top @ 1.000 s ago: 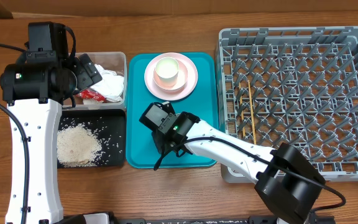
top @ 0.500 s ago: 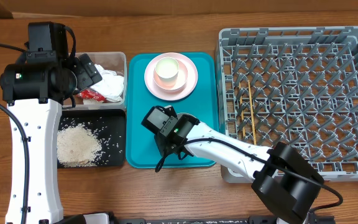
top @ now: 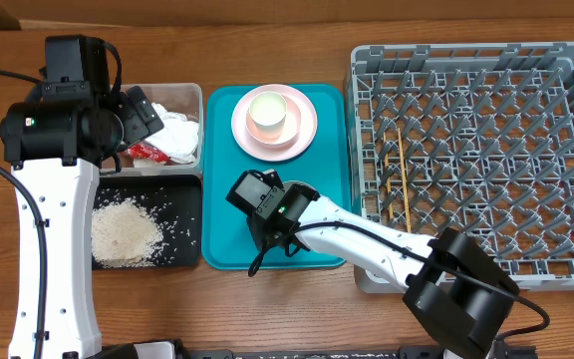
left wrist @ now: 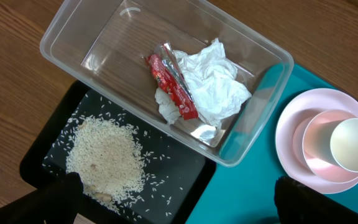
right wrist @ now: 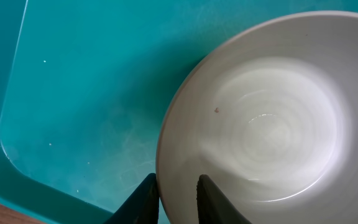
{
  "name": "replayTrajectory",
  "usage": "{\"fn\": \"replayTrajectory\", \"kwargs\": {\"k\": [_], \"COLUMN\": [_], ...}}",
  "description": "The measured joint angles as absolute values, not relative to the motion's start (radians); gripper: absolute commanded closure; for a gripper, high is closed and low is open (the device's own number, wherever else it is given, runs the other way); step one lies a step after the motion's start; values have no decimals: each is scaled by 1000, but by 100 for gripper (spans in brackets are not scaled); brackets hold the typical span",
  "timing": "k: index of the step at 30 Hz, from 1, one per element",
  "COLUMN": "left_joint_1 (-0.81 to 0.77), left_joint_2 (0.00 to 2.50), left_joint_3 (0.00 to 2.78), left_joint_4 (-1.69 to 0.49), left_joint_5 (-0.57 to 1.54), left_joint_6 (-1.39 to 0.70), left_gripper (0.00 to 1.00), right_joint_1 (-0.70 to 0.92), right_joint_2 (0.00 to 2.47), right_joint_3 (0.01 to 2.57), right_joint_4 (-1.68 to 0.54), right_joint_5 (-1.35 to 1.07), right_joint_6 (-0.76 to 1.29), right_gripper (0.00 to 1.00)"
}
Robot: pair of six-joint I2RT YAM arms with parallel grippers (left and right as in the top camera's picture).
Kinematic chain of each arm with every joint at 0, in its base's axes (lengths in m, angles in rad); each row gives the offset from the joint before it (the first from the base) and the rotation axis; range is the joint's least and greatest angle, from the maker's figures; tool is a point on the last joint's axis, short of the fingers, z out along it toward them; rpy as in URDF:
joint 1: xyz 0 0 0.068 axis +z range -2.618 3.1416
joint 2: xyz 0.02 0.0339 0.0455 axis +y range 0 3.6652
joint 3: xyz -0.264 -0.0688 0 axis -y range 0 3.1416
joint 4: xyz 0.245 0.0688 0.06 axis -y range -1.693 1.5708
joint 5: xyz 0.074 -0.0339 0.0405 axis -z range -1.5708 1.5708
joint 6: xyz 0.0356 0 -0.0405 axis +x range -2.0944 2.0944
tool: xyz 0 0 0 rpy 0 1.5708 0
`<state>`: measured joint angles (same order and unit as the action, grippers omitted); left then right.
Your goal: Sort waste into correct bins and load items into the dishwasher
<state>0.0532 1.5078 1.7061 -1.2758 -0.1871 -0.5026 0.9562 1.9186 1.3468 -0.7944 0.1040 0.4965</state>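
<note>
The right pincer (right wrist: 178, 198) straddles the rim of a whitish bowl (right wrist: 260, 112) on the teal tray (top: 222, 199), near the desk's front edge. The left pincer (left wrist: 176, 202), spread wide, hangs over the clear tub (left wrist: 98, 37): one tissue (left wrist: 213, 81), one red wrapper (left wrist: 173, 84). One rice heap (top: 123, 231) lies in the black tray (top: 182, 194). Two chopsticks (top: 400, 179) lie in the grey rack (top: 566, 140).

My brown wooden table (top: 267, 309) carries a clear rectangular plastic tub (top: 189, 97), black rectangular plastic tray (top: 189, 199), flat teal tray (top: 222, 140) and grey plastic dish rack (top: 476, 150).
</note>
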Motion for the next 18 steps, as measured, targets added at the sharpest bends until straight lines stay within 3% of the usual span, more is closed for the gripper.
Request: {"fn": "replayTrajectory", "kwargs": {"k": [18], "left_joint_1": [53], "left_joint_2": [1507], "left_joint_3": [1706], "left_joint_4": [-1276], "left_joint_5": [-187], "left_joint_6": [-503], "left_gripper": [0], "right_joint_1": [957], "right_joint_2": [1928], "right_joint_3": [1347], "right_joint_4": [-804], "right_joint_5": [104], "right_joint_6": [496], "right_gripper": [76]}}
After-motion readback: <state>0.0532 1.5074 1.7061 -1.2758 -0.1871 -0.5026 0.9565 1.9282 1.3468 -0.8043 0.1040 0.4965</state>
